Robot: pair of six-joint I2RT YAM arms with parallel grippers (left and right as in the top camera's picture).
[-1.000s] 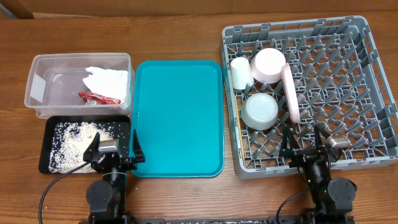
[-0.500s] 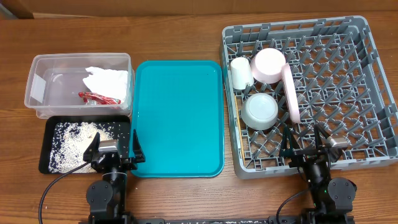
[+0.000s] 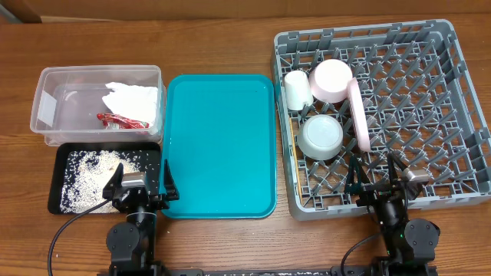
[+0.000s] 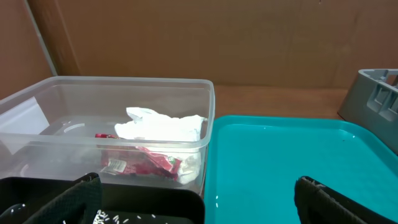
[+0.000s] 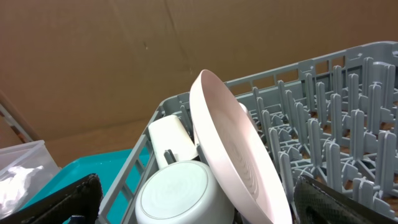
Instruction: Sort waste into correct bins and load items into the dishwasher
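My left gripper [image 3: 141,182] and right gripper [image 3: 375,177] both gape wide, empty. The pink plate [image 5: 239,155] stands on edge dead ahead of the right one, its length running straight away from me.

Overhead frame is filled by a wooden table [image 3: 222,38]: mid-brown, grain run left to right, lit evenly from above, only short soft shadows cast. A tan cardboard corner [image 3: 17,11] is seen at the upper left edge and a dark strip [image 3: 245,273] along the bottom edge. In both wrist views the far side is closed off by a flat matte brown panel [image 4: 205,37], cardboard-like, with a pale slanted edge at the upper left of the left view and a slanted seam in the upper centre of the right view.
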